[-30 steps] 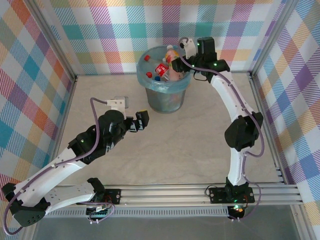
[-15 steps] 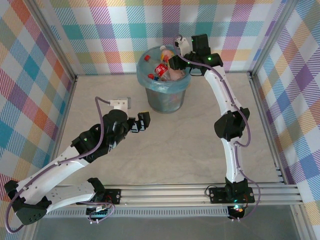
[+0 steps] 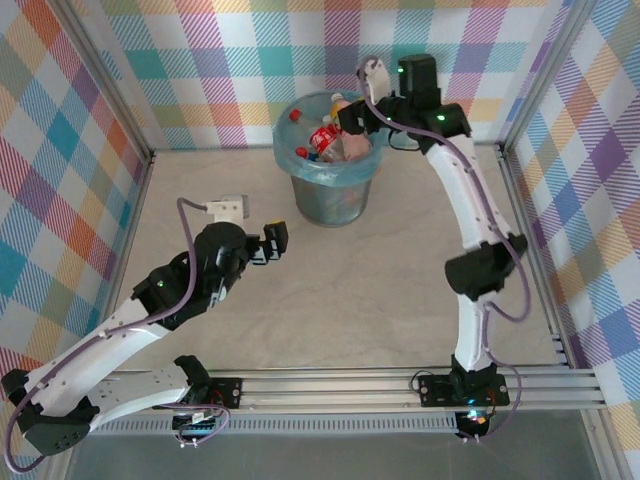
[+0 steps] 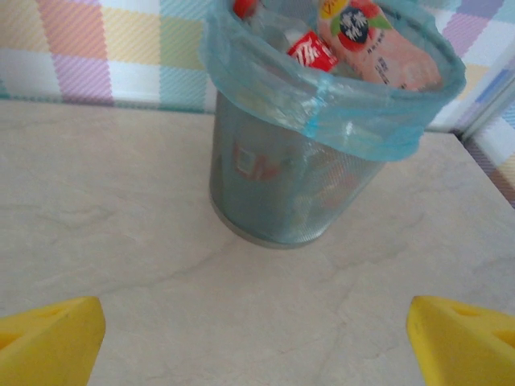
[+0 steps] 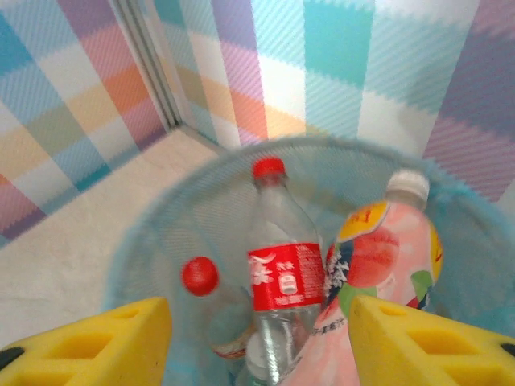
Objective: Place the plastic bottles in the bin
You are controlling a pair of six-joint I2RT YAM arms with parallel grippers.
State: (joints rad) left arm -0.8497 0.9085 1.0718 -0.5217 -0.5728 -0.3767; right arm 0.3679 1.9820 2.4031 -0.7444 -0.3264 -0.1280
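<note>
The bin [image 3: 322,200] is a grey mesh wastebasket with a light-blue bag over its rim, standing at the back of the table. Several plastic bottles lie inside it. Among them are a clear bottle with a red label [image 5: 283,277], a pink peach-labelled bottle [image 5: 378,265] and a red-capped bottle [image 5: 201,277]. My right gripper [image 5: 261,346] hangs open over the bin's far right rim [image 3: 352,118], with the bottles lying loose below its yellow fingers [image 5: 88,342]. My left gripper [image 3: 275,240] is open high over the table, left of the bin [image 4: 282,185] and facing it, with nothing between its jaws.
Plaid walls close in the back and both sides, and a metal post [image 5: 145,56] stands in the corner behind the bin. A small white block [image 3: 232,207] on my left wrist is left of the bin. Bare marble tabletop [image 4: 241,305] stretches in front of the bin.
My right wrist has shifted a little right and back over the bin's far rim, and its jaws stand as wide as before. My left gripper has drawn slightly left, away from the bin.
</note>
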